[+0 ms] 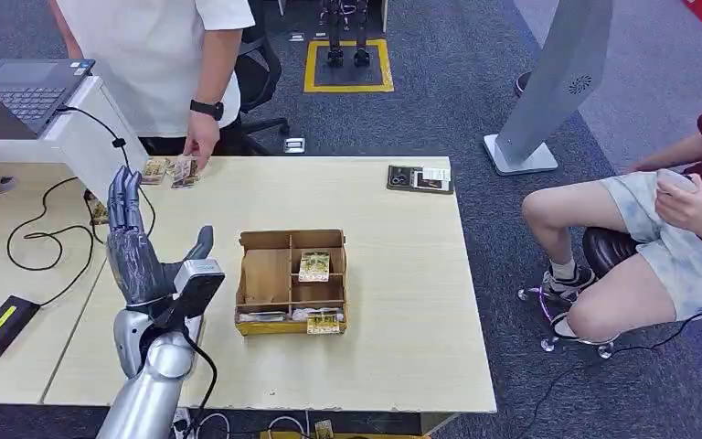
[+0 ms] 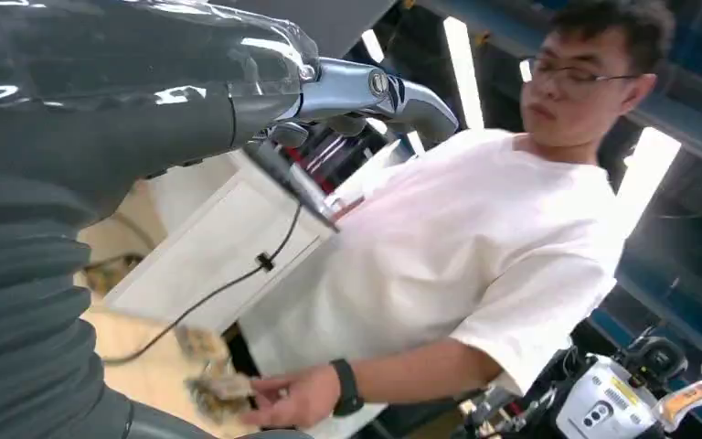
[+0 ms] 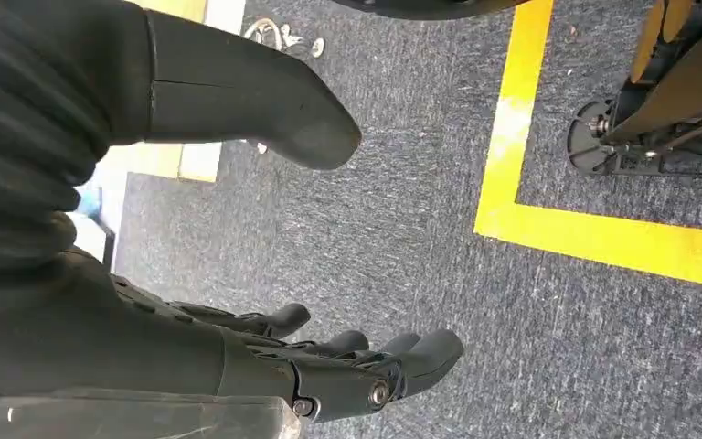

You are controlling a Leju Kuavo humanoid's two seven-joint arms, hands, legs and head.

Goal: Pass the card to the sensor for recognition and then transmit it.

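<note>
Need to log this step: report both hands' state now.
Left hand: open, raised above the table, holding nothing.
Right hand: open, fingers apart, holding nothing.

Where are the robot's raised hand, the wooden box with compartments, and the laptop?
left hand (image 1: 137,251), head view, on its palm.
wooden organizer box (image 1: 266,274), head view, on the floor of its large bare compartment.
laptop (image 1: 32,91), head view, on its keyboard.
</note>
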